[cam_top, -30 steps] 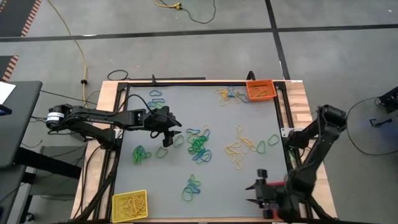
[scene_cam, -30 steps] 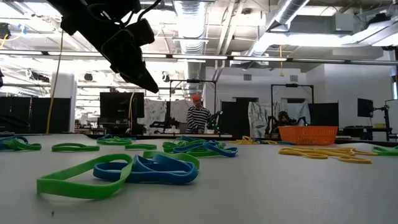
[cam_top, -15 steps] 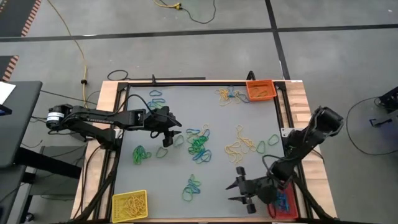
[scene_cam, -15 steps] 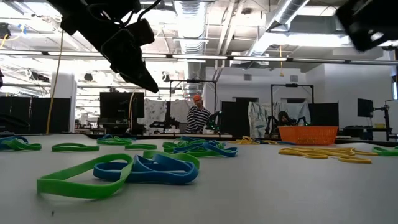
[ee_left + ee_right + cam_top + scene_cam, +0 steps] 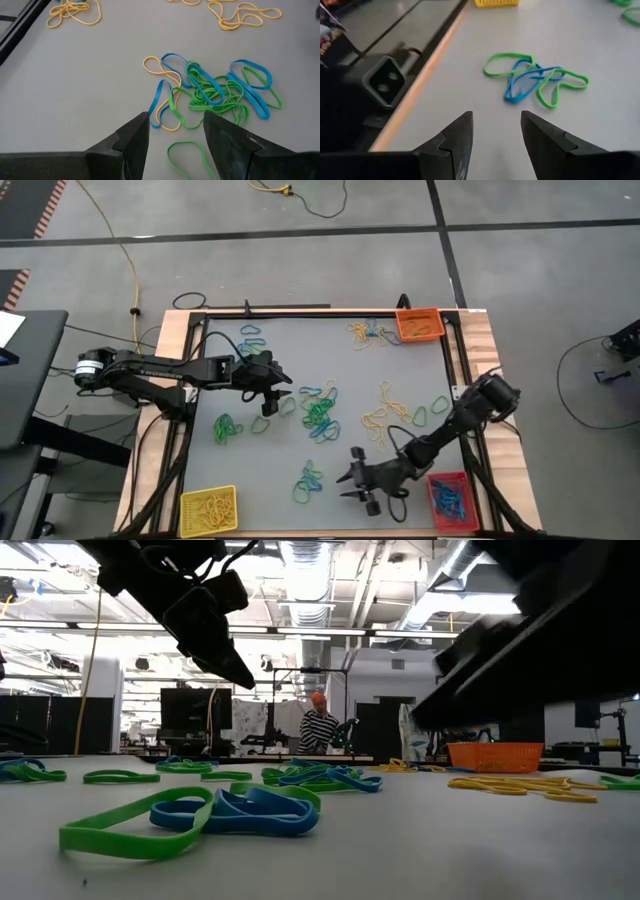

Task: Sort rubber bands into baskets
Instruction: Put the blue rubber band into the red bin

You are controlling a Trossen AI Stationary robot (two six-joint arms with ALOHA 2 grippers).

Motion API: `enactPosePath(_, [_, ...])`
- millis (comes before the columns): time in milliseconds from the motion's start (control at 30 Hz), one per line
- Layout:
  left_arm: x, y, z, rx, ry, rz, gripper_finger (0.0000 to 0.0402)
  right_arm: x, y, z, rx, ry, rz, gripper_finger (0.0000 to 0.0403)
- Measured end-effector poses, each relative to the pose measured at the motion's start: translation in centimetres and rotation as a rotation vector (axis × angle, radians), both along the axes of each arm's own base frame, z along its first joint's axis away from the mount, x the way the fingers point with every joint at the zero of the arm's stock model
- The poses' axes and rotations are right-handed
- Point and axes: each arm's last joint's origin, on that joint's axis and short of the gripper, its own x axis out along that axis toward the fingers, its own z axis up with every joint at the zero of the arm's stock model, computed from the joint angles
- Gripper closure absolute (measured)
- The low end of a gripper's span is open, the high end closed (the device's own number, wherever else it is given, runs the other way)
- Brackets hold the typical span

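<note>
Yellow cable (image 5: 112,242) beyond table (image 5: 480,345)

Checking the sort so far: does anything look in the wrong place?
Yes: some yellow and blue rubber bands lie on the table right beside the orange basket, not inside it. Nothing else stands out.

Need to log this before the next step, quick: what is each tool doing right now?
Left tool: open, holding nothing, above the central rubber bands.
Right tool: open, holding nothing, near a small green-and-blue tangle.
</note>
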Motion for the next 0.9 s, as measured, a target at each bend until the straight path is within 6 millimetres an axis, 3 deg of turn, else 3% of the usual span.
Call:
enactPosePath(400, [0.0,0.0,0.0,0.000,0.001,0.000,0.0223,4.6,-1.1,-1.9,0.003,0.043,0.000,0.0223])
enactPosePath(900, [0.0,0.0,0.0,0.000,0.001,0.000,0.0223,5.5,-2.5,-1.9,0.027,0.063,-0.004,0.0223])
